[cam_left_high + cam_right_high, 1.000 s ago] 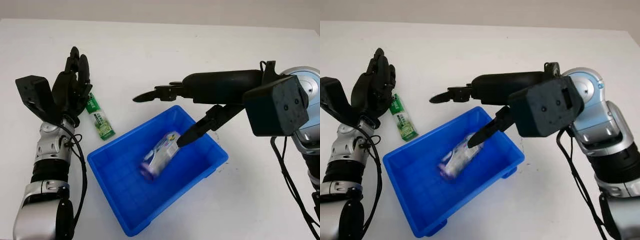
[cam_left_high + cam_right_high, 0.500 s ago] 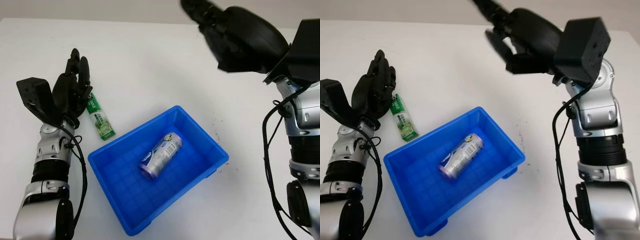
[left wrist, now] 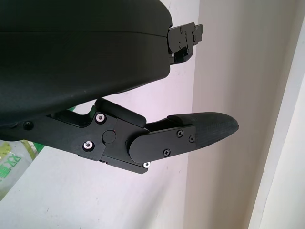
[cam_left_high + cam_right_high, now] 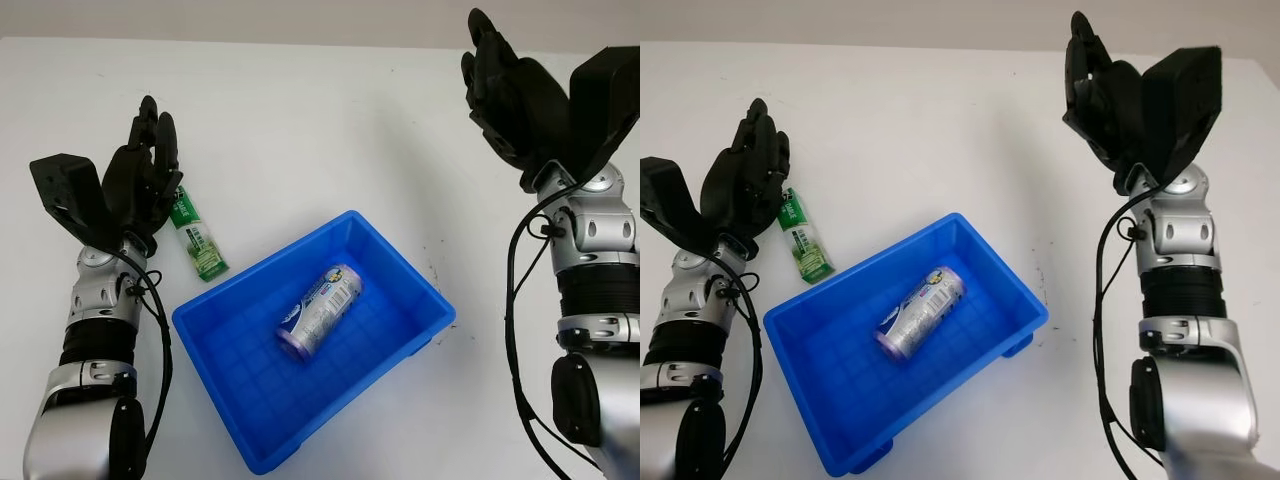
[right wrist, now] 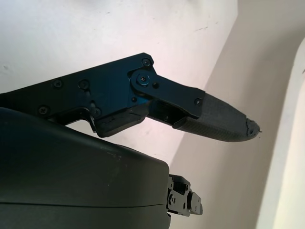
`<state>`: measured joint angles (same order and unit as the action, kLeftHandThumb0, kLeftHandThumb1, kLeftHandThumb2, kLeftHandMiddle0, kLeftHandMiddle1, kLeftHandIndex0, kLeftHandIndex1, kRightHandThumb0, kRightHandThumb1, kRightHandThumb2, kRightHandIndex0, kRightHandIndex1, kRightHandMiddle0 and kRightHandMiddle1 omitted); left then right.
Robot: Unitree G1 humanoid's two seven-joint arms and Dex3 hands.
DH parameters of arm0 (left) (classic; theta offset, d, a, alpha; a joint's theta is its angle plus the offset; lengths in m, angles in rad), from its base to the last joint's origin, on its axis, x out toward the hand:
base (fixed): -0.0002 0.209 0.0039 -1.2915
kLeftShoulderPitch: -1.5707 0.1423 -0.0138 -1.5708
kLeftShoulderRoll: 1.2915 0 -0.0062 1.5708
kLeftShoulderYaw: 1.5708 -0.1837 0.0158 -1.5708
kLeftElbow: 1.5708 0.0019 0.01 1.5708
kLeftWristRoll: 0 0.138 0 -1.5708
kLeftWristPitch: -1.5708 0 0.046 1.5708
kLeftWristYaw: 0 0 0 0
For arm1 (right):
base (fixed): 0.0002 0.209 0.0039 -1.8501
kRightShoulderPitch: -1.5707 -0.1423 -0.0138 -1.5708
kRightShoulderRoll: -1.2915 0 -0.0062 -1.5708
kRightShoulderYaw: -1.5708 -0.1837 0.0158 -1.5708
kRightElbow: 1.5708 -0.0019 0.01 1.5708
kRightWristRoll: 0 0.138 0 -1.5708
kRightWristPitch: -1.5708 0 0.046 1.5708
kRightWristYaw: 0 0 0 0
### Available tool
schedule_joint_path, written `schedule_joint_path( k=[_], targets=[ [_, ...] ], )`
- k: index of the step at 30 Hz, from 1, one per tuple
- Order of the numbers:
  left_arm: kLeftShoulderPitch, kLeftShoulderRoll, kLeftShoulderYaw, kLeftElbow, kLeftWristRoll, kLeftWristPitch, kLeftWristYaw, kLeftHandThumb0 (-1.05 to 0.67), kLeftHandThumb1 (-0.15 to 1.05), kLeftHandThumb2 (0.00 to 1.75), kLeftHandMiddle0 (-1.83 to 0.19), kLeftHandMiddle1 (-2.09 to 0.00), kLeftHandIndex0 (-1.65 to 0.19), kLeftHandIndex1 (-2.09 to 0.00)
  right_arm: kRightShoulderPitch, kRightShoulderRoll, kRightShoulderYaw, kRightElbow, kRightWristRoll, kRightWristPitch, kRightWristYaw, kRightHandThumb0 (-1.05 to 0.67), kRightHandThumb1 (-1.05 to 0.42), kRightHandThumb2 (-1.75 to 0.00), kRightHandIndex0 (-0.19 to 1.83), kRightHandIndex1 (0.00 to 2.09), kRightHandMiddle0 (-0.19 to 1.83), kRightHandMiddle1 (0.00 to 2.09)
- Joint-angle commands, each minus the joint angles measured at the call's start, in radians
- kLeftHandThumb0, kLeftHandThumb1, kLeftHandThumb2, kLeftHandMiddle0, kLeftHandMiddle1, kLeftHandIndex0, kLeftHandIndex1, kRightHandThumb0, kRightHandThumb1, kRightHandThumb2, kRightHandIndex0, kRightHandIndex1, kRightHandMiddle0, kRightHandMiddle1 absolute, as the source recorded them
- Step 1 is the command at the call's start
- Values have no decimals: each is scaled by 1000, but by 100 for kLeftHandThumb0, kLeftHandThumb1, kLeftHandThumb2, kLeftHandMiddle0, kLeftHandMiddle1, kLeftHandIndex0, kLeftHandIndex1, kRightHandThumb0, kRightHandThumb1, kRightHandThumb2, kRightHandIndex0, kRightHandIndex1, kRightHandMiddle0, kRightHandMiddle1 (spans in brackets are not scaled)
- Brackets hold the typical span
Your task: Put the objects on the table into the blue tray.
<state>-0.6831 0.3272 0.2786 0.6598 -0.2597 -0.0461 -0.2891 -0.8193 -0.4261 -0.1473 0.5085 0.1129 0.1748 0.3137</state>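
Observation:
A blue tray [image 4: 230,310] sits in the middle of the white table, turned at an angle. Inside it a purple and white can [image 4: 320,311] lies on its side. A green sachet [image 4: 198,237] lies flat on the table just left of the tray; a corner of the sachet [image 3: 12,164] shows in the left wrist view. My left hand [image 4: 148,170] is open and held level at the far left, close beside the sachet's upper end. My right hand [image 4: 505,90] is open, held high at the far right, well away from the tray.
The table's far edge meets a pale wall [image 4: 320,18]. Black cables [image 4: 520,330] hang along the right forearm.
My right hand let the can go inside the tray, lifted out and swung back to the far right, now level. The can lies still. The left hand has not moved.

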Motion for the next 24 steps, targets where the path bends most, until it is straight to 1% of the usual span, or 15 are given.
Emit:
schedule_joint_path(
  k=[1, 8, 12, 14, 16, 18, 20, 21, 22, 23, 24],
  targets=[
    [-13, 13, 1, -18, 1, 4, -4, -71, 105, 60, 19, 0, 19, 0, 16, 14, -5, 7, 0, 1, -16, -81, -105, -88, -19, 0, -19, 0],
    [-7, 27, 3, -36, 4, 24, -1, -72, 105, 59, 19, 0, 19, 0, 33, 43, -19, 34, 23, -2, -24, -79, -105, -89, -19, 0, -19, 0],
    [-1, 39, 2, -47, -1, 19, -22, -73, 105, 58, 19, 0, 19, 0, 36, 58, -24, 42, 30, -19, -38, -80, -105, -89, -19, 0, -19, 0],
    [7, 55, 1, -68, -1, 17, -44, -72, 105, 58, 19, 0, 19, 0, 40, 67, -27, 39, 31, -25, -50, -80, -105, -88, -19, 0, -19, 0],
    [16, 85, -1, -110, 4, 26, -67, -69, 105, 59, 18, -1, 18, -1, 47, 73, -28, 31, 32, -26, -53, -80, -105, -87, -19, 0, -19, 0],
    [21, 150, -13, -150, 18, 40, -131, -68, 105, 58, 14, -4, 14, -3, 52, 75, -27, 22, 32, -22, -51, -79, -105, -87, -19, 0, -19, 0],
    [16, 240, -47, -182, 65, 32, -209, -65, 105, 51, 7, -6, 7, -7, 57, 74, -24, 12, 31, -12, -46, -79, -105, -88, -19, 0, -19, 0],
    [11, 288, -67, -206, 97, 29, -244, -65, 105, 44, 5, -7, 5, -7, 58, 71, -22, 8, 30, -8, -41, -79, -105, -88, -19, 0, -19, 0],
    [-1, 333, -86, -223, 118, 26, -291, -59, 105, 32, 1, -7, 1, -8, 59, 68, -21, 4, 30, -2, -36, -79, -105, -88, -19, 0, -19, 0],
    [-16, 384, -115, -234, 164, 0, -327, -51, 99, 19, 0, -7, -1, -8, 60, 67, -21, 2, 30, 1, -32, -79, -105, -88, -19, 0, -19, 0],
    [-29, 430, -144, -250, 215, -32, -351, -49, 96, 14, -2, -7, -2, -8, 61, 66, -22, 2, 31, 1, -29, -79, -105, -88, -19, 0, -19, 0]
  ],
)
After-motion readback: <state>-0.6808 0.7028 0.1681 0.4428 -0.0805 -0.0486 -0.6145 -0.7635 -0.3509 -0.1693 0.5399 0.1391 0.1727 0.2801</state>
